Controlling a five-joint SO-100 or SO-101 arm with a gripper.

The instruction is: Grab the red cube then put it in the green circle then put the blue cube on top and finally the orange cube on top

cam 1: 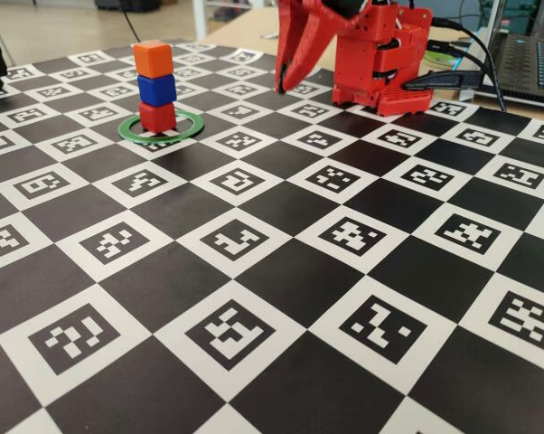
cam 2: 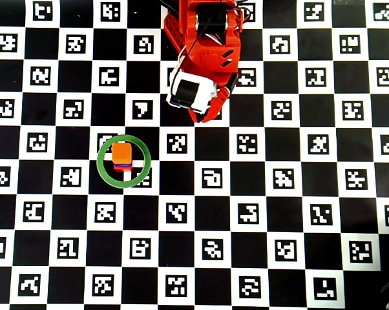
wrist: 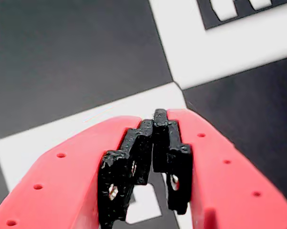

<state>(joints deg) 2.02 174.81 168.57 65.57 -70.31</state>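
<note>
Cubes stand stacked inside the green circle [cam 1: 161,127]: red cube [cam 1: 157,117], blue cube [cam 1: 156,89], orange cube [cam 1: 153,58] topmost. Light, stiff, slick plastic, I reckon; flat sides suit pinching. My gripper [wrist: 153,125] is pressed together, empty, near the board's [cam 1: 281,271] far edge.

Orange cube [cam 1: 153,59] atop blue cube [cam 1: 156,89], red cube [cam 1: 157,117], inside green circle [cam 1: 191,132]

I count three small plastic cubes with rounded edges, all within one thin flat green ring [cam 1: 161,129]: one deep-red cube [cam 1: 157,117] at the bottom, one dark-blue cube [cam 1: 156,89] on it, one bright-orange cube [cam 1: 153,59] on top. Beyond the ring I see one red arm [cam 2: 204,55] and one laptop [cam 1: 529,54].
</note>
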